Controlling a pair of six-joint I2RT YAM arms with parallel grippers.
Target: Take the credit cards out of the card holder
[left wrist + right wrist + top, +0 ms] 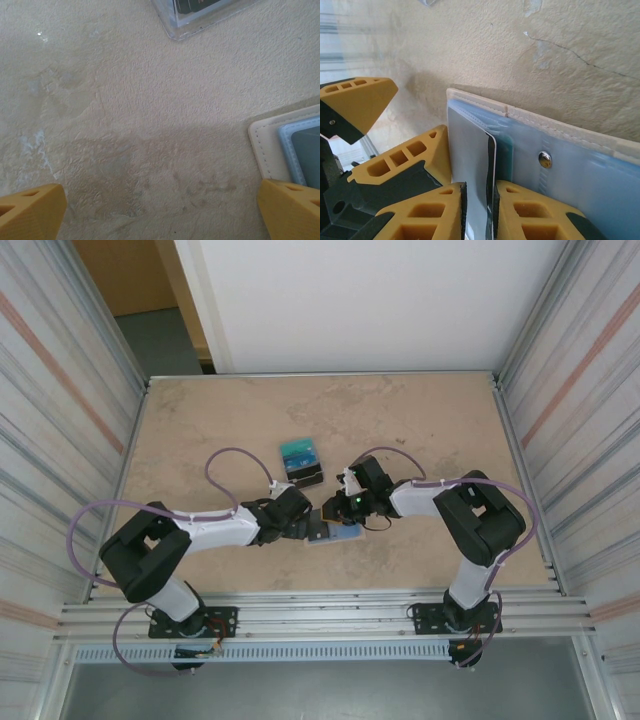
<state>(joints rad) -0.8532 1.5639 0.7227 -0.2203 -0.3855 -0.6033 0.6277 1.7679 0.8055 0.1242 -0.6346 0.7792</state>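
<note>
The card holder [338, 533] lies open near the table's front, pale blue inner face up with a tan stitched rim [555, 127] and a metal snap. A grey credit card [470, 150] with a dark edge stands in its pocket, a teal one behind it. My right gripper [480, 212] is partly open around the grey card, seen from above at the holder's far edge [342, 510]. My left gripper [160, 215] hangs open over bare table, the holder's corner [267, 145] by its right finger. It sits just left of the holder [303, 522].
A clear tray [175, 27] holding a stack of teal, blue and dark cards [302, 462] sits just beyond the grippers. Metal walls enclose the table on both sides, and a rail runs along the front by the arm bases.
</note>
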